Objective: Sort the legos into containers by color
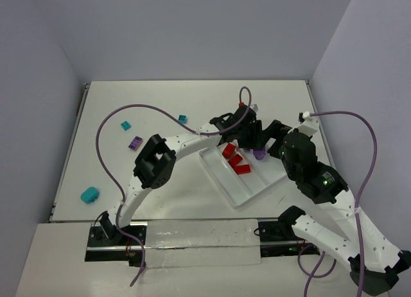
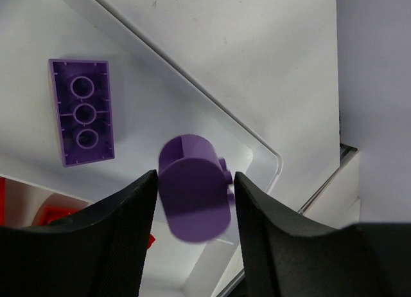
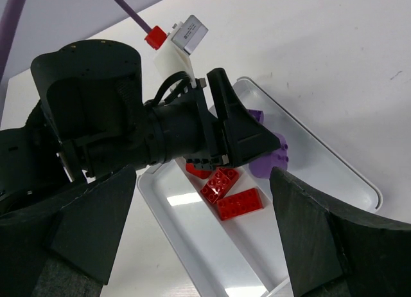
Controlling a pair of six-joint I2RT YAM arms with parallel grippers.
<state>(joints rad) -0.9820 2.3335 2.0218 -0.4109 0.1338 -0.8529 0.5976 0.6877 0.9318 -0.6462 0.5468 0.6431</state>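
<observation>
The white tray [image 1: 239, 189] lies slanted at centre right, its compartments side by side. Red legos [image 1: 235, 159] lie in the middle compartment, also seen as red legos [image 3: 239, 202] in the right wrist view. My left gripper [image 2: 194, 181] hovers over the far compartment [image 2: 212, 110]. A rounded purple lego [image 2: 192, 194], blurred, sits between its fingers with a gap on the right side, so the gripper is open. A flat purple lego [image 2: 82, 110] lies in that compartment. My right gripper [image 3: 202, 175] hangs open above the tray with nothing in it.
Loose on the table to the left are a teal lego [image 1: 125, 125], a purple lego [image 1: 135, 143], a small teal lego [image 1: 183, 118] and a rounded teal lego [image 1: 89, 195]. The left arm [image 3: 128, 130] crowds the space over the tray. White walls enclose the table.
</observation>
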